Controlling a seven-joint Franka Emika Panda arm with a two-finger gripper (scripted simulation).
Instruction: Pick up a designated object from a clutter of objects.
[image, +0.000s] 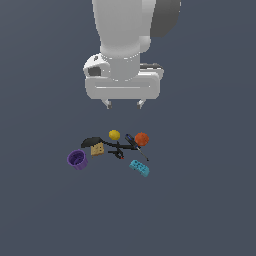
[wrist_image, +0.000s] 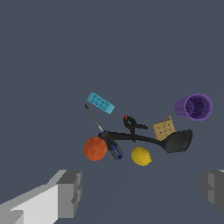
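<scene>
The purple cup (image: 77, 159) stands upright at the exterior view's left end of the clutter, its dark hollow showing; it also shows in the wrist view (wrist_image: 194, 106). My gripper (image: 124, 104) hangs open and empty well above the clutter, over the yellow ball (image: 114, 134), apart from the cup. In the wrist view one finger (wrist_image: 69, 192) shows at each lower corner, wide apart. The clutter also holds an orange ball (image: 141, 139), a tan holed block (image: 97, 148), a cyan studded brick (image: 139, 168) and thin black tools (image: 122, 147).
A black spatula (wrist_image: 175, 141), a screwdriver (wrist_image: 107, 139) and a small clamp (wrist_image: 132, 124) lie crossed between the balls and the block. The flat grey floor (image: 200, 210) surrounds the group on all sides.
</scene>
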